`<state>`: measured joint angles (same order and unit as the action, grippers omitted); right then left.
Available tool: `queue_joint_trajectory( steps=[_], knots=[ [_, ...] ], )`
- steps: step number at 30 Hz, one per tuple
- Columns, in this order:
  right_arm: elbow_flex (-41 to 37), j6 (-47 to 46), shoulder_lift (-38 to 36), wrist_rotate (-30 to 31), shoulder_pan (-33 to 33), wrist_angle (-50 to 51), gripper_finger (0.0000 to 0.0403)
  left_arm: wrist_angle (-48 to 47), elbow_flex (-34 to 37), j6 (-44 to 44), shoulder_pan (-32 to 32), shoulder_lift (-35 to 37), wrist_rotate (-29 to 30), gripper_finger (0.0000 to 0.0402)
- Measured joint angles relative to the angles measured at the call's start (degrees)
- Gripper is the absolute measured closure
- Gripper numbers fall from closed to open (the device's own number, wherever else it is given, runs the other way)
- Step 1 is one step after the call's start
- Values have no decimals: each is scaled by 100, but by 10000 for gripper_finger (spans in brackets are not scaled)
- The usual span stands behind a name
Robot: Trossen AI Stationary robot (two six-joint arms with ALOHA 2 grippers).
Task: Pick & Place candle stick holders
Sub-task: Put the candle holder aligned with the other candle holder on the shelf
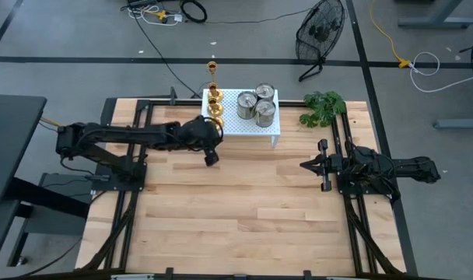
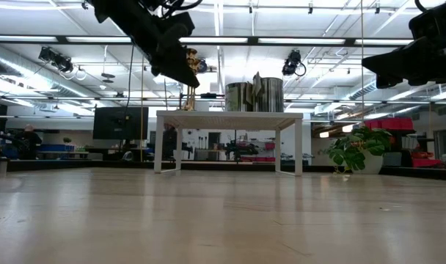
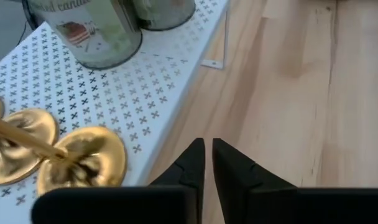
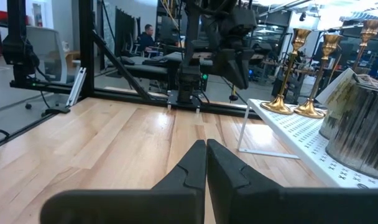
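Candle stick holders and cans fill the white perforated metal rack [image 1: 244, 124]: three slim gold stemmed ones [image 1: 214, 99] at its left end, three squat silver cans beside them. The left hand [image 1: 211, 157], nearly clenched and holding nothing, hovers just off the rack's left front corner. The right hand [image 1: 308, 165], clenched empty, waits well right of the rack over the wooden counter [image 1: 244, 210].

gold holders [image 1: 214, 99] | upright on rack | silver cans [image 1: 256, 104] beside
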<state>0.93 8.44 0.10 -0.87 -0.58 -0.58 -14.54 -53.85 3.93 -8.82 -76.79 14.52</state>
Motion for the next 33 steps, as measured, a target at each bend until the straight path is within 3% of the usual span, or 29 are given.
queue_joint_trajectory(
  steps=[8,16,33],
  knots=[
    [0,-2,-2,-2,0,-2,385,535,275,-11,0,-1,202,396],
    [0,0,-2,-2,0,0,385,678,276,-19,-24,-1,1214,396],
    [0,0,-1,-2,0,-1,385,1171,276,-14,-601,-1,1178,398]
  ],
)
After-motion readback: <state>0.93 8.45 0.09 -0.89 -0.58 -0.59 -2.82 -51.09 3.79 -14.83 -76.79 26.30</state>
